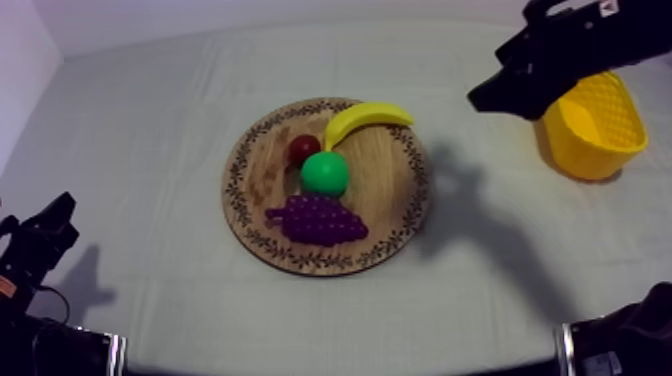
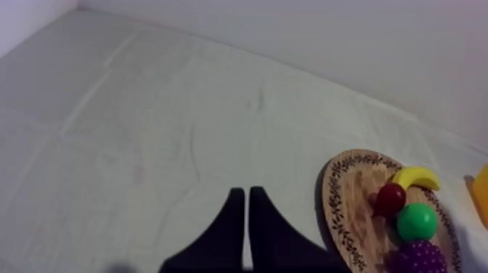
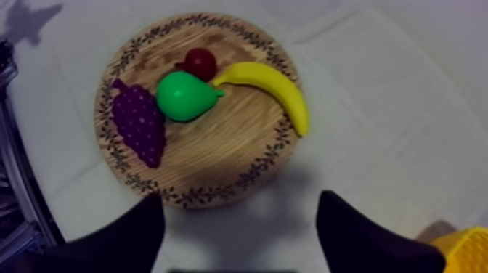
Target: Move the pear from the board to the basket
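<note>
Looking down from the top view, I have the pear (image 1: 325,173) lying near the middle of the wooden board (image 1: 385,195), not in the yellow basket (image 1: 590,150). It sits between the banana (image 1: 365,120) and the bunch of grapes (image 1: 315,220), with the small red fruit (image 1: 304,149) just beside it.

My right gripper (image 1: 485,98) hangs above the cloth between the board's rim and the basket, nearer the basket and well apart from the pear. From the right wrist view its two fingers (image 3: 138,232) stand wide apart with nothing between them. The pear (image 3: 185,96) lies beyond them on the board, its narrow end pointing at the banana. The near rim of the board falls in the gap between the fingertips, and a corner of the basket (image 3: 465,250) shows beside one finger.

My left gripper (image 1: 45,230) sits low at its own side of the table. Its fingers (image 2: 231,225) lie pressed together as a narrow wedge over bare cloth, with the board off to one side.
</note>
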You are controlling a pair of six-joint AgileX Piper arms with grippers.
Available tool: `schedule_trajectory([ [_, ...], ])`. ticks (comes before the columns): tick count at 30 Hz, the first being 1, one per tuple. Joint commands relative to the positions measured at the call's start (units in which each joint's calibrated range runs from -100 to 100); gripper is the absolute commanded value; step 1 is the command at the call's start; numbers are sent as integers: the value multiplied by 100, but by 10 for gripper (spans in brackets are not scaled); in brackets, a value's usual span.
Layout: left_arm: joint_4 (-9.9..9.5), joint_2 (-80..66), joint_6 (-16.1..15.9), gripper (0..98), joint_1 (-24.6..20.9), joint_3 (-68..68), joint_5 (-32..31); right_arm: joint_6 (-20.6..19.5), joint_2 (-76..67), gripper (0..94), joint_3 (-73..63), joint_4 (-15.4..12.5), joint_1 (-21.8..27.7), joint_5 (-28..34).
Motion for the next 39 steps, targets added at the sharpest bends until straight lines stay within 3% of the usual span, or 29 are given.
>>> schedule_trajectory([
  [1, -2, 0, 0, 1, -1, 2, 1, -272, 369, 743, -68, 131, -179, 115],
  [5, -2, 0, 0, 1, -1, 2, 1, -504, 922, 844, -288, 322, -389, 191],
  [10, -2, 0, 0, 1, -1, 2, 1, -647, 1579, 886, -543, 416, -490, 2],
  [29, -2, 0, 0, 1, -1, 2, 1, -1731, 2983, 886, -788, 129, -1023, -1890],
  [39, -2, 0, 0, 1, 6, 2, 1, -2777, 3419, 894, -953, 447, -1296, -2458],
])
